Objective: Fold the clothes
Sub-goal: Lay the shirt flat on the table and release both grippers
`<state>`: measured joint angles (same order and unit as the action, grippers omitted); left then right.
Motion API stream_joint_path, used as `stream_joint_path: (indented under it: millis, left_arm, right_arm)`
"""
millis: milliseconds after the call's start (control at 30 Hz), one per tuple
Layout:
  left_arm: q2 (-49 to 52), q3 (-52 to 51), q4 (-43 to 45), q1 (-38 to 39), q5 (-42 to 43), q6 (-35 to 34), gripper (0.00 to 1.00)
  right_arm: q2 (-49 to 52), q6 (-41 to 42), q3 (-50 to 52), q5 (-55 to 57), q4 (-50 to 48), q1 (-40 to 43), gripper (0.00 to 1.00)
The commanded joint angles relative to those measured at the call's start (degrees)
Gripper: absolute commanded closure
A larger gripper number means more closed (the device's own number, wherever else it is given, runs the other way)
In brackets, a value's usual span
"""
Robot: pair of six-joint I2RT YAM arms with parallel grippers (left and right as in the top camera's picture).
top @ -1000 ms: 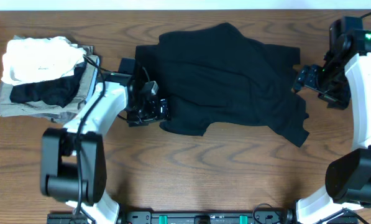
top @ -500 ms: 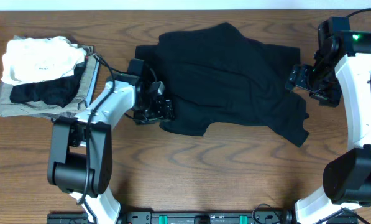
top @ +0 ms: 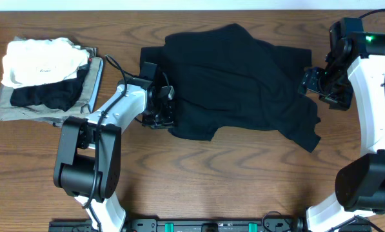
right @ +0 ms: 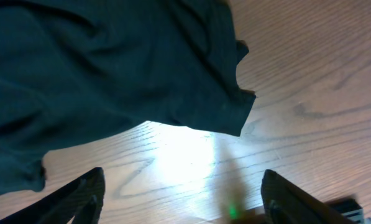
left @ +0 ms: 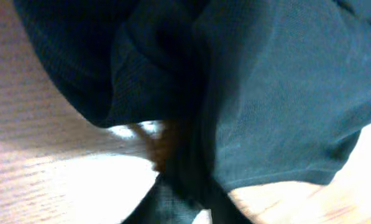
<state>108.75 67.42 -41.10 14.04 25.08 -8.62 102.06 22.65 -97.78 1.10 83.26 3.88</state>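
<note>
- T-shirt [top: 237, 84], black and crumpled, lies spread across the middle of the wooden table [top: 244, 187], not yet folded.
- Left gripper [top: 167, 113] is clenched on a bunch of cloth at the shirt's left edge; pinching several layers at once could drag the whole garment rather than lift one edge.
- Right gripper [top: 308, 84] hangs with jaws released over bare wood just beside the shirt's right edge, holding nothing; a one-sided pull from here could skew the cloth and spoil the fold.

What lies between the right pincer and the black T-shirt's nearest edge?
Only bare wooden table, lit by a patch of glare. The right wrist view shows the open right pincer stopping short of the black T-shirt, with nothing else in the gap.
</note>
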Motion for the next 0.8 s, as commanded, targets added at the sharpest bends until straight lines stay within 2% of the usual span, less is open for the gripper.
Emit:
stream_joint_path:
  millis: [0,267,400,533,633,767]
  left_arm:
    - [0.76,-0.09,-0.74,-0.09,-0.5,0.42,0.94]
    - [-1.9,-0.02,-8.24,-0.09,-1.73,0.33,0.94]
    - [-5.68,-0.02,-12.44,-0.09,-11.72,-3.15,0.94]
    - [-8.52,-0.02,-16.13,-0.13,-15.34,-3.13,0.94]
    - [-9.75,-0.02,-18.25,-0.13,-15.32,-3.08,0.94]
    - [-9.94,-0.02,-20.72,-0.13,-15.3,-3.1,0.94]
  right_arm:
    - [0.0,1.81,0.31,0.44,-0.22,-0.83,0.23]
    - [0.0,2.6,0.66,0.63,-0.07,-0.96,0.22]
    - [0.0,2.58,2.08,1.09,-0.9,-0.96,0.21]
    - [0.0,2.56,4.26,1.46,-5.33,-0.96,0.22]
    - [0.0,2.58,6.32,1.44,-11.19,-0.96,0.32]
    - [0.0,2.54,9.18,1.11,-20.85,-0.94,0.57]
